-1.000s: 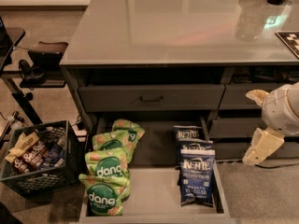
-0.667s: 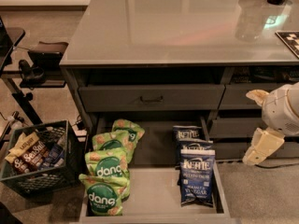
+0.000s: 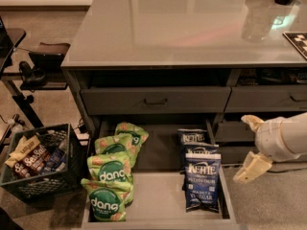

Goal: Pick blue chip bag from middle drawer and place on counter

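The middle drawer (image 3: 158,200) is pulled open at the bottom of the view, with a pale floor. On its right side lie dark blue Kettle chip bags, one overlapping another; the front blue chip bag (image 3: 202,180) is the nearest. On its left lie several green dang bags (image 3: 111,176). My gripper (image 3: 250,145) is at the right edge, to the right of the drawer and apart from the blue bags, its cream fingers (image 3: 251,167) spread open and empty. The glossy grey counter (image 3: 177,28) fills the top of the view.
A shut drawer with a bar handle (image 3: 156,101) sits above the open one, and narrower drawers (image 3: 268,97) stand to the right. A black crate (image 3: 36,164) of snacks stands on the floor at left. A chair and stand (image 3: 29,66) are behind the crate.
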`<control>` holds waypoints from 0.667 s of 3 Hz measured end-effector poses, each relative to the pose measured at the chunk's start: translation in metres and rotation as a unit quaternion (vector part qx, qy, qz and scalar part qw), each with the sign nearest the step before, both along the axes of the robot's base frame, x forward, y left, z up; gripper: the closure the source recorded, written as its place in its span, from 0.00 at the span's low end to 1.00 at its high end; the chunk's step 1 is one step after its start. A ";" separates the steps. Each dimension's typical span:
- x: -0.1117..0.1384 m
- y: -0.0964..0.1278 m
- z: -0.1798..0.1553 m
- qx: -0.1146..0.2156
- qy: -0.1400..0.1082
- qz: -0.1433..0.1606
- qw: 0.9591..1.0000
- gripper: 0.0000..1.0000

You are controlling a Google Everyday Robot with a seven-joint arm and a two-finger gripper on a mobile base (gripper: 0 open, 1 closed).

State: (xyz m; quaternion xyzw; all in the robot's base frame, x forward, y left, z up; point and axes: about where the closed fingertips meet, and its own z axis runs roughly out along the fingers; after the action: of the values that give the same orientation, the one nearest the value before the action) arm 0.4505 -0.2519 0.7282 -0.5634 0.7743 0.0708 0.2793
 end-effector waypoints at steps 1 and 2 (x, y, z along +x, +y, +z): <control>0.012 0.008 -0.049 0.036 -0.018 -0.006 0.999 0.00; 0.026 0.014 -0.084 0.067 -0.030 -0.030 0.997 0.00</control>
State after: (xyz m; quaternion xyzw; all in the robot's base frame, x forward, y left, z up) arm 0.4769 -0.2376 0.6446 -0.5216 0.7757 0.0972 0.3417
